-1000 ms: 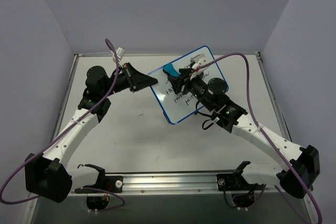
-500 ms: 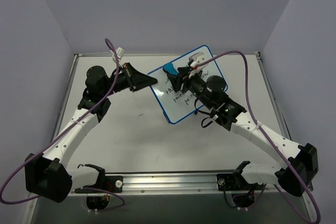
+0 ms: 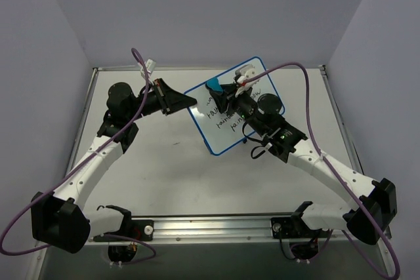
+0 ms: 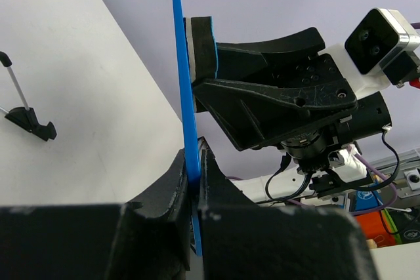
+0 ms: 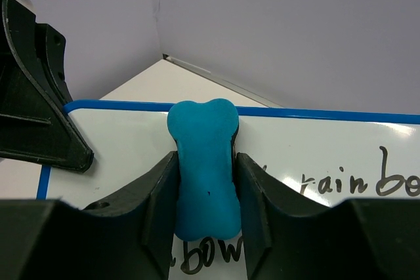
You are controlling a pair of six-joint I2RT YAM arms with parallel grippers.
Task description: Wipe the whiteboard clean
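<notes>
- The whiteboard (image 3: 231,111) is over the far half of the bench (image 3: 164,175), right of the middle. It is skewed, with one corner pointing at the far edge and the opposite corner back toward the near edge. It is lifted off the bench.
- It looks like a thin, stiff, light panel with a glossy face. I judge it would slide or pivot under a rubbing push unless pinned, and might flex if pressed hard far from the grip.
- The blue rim (image 4: 186,77) seems the sensible place to take hold, since a grip there covers little of the writing.
- The left claw (image 4: 195,162) is placed just so. Its fingers are closed on the board's edge that faces the left side of the bench, with the rim sandwiched between them and no gap showing in the left wrist view.
- The right claw (image 5: 203,181) is clamped on the eraser (image 5: 202,155), a blue bone-shaped block pinched at its waist. The jaws stand only as far apart as the block is wide.
- The eraser's pad lies against the board's face, close to the rim and near the end that the left claw holds.
- Black handwriting (image 5: 354,178) covers much of the face beyond the eraser, and "rainbo" can be read. By my reckoning most of the wiping is not yet done.
- Strokes running away from the pinned edge would lever the board hardest, so the pressure there should probably be light.
</notes>
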